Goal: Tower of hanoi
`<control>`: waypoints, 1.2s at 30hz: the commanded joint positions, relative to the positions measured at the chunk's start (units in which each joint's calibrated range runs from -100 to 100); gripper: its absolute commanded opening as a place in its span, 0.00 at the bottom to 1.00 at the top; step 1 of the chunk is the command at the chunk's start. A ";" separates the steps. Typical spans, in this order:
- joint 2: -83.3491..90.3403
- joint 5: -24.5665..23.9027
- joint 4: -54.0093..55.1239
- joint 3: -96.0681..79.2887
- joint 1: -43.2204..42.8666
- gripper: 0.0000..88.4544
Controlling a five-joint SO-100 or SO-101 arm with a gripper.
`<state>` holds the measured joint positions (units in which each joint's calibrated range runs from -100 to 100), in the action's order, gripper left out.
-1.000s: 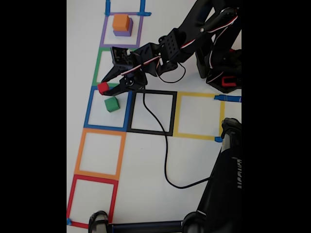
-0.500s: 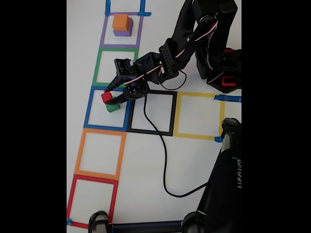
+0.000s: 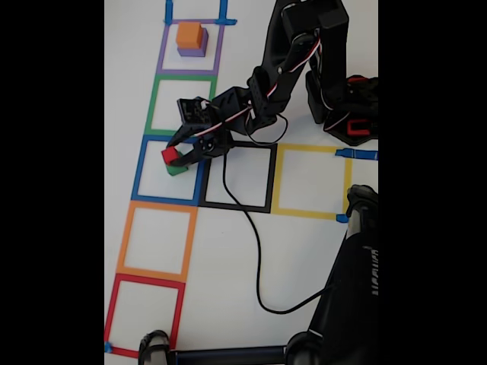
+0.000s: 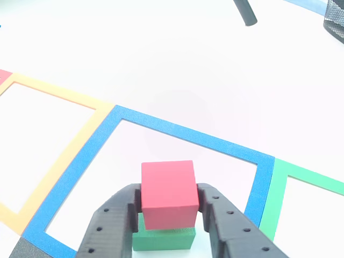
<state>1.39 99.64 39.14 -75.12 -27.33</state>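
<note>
The gripper (image 3: pixel 172 156) reaches from the arm's base at the right of the fixed view out over the blue tape square (image 3: pixel 141 169) on the white counter (image 3: pixel 228 251). Its two black fingers (image 4: pixel 110 226) pinch the red cube (image 4: pixel 167 193) from either side, one against each side face. In the other view the red cube sits directly above the green cube (image 4: pixel 164 239), whose top edge shows just beneath it; whether the two touch cannot be told. In the fixed view the red cube (image 3: pixel 169 155) covers most of the green cube (image 3: pixel 176 169), and both lie inside the blue square, toward its far right part.

The orange cube (image 3: pixel 189 34) rests on top of the purple cube (image 3: pixel 192 51), and this pair stands inside the purple tape square (image 3: pixel 162 53) at the far end of the column. Between that square and the blue one lies the green tape square (image 3: pixel 152 106). Nearer than the blue square come an orange tape square (image 3: pixel 125 243) and then a red tape square (image 3: pixel 112 312). To the right of the blue square sit a black tape square (image 3: pixel 272 179) and a yellow tape square (image 3: pixel 312 149). A black cable (image 3: pixel 255 243) trails from the arm across the black square and curves toward the near right.
</note>
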 commanded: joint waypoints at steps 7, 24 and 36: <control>-0.95 0.36 2.64 1.30 0.29 0.03; -4.10 0.36 5.48 1.94 0.48 0.17; -2.89 0.36 7.58 2.30 0.48 0.24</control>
<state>-3.33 99.64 45.34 -75.03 -27.33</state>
